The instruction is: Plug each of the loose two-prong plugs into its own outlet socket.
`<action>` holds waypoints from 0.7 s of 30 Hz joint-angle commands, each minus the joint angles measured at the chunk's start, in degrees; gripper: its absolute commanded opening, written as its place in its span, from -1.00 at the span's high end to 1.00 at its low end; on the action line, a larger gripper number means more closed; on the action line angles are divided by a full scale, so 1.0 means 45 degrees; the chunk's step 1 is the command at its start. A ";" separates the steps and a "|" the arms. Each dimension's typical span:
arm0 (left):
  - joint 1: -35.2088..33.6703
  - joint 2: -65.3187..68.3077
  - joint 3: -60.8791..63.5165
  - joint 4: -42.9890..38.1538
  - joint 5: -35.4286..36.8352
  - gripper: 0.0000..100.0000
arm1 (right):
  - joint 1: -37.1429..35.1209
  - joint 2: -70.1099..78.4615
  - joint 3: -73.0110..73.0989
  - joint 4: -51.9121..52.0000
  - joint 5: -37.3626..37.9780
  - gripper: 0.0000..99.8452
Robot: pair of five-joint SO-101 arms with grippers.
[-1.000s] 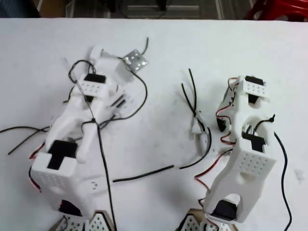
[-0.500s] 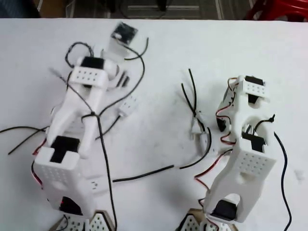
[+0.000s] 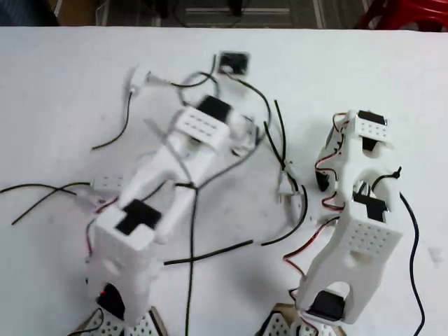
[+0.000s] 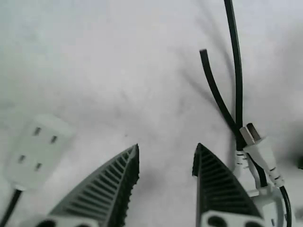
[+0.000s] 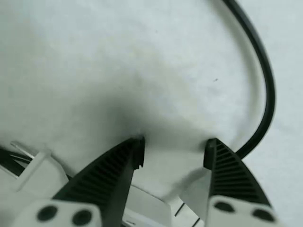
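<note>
The white two-prong plug lies loose near the middle of the white table, between the two arms, and its black cords run from it toward the far edge. In the high view the left arm is stretched slantwise toward the middle, its wrist just beside those cords, and the right arm stands folded at the right. A second white piece on a cord lies at the far left and the small dark square part near the far edge is the left arm's own wrist camera; we cannot tell what the white piece is.

In the left wrist view the left gripper hangs over bare table, its ribbed black fingers spread apart with nothing between them. At one side lies a white socket block with four slots, nothing plugged in it; its cord is cut off by the frame. At the other side lies the plug, its metal prongs free, its body in clear view beside a finger.

In the right wrist view the right gripper is also spread and empty, close above the table. A black cord curves past one finger. A white part with thin metal pieces is cut off at the corner; we cannot name it.
</note>
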 commanded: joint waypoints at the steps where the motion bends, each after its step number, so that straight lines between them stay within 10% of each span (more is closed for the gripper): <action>1: 0.1123 0.1006 -0.0527 -0.1133 0.1465 0.59 | 0.0694 0.0049 -0.0469 -0.0869 -0.0234 0.58; 21: 0.3136 0.2120 -0.0508 -0.3204 0.5177 0.59 | 0.2432 0.0166 -0.1153 -0.1182 -0.1133 0.58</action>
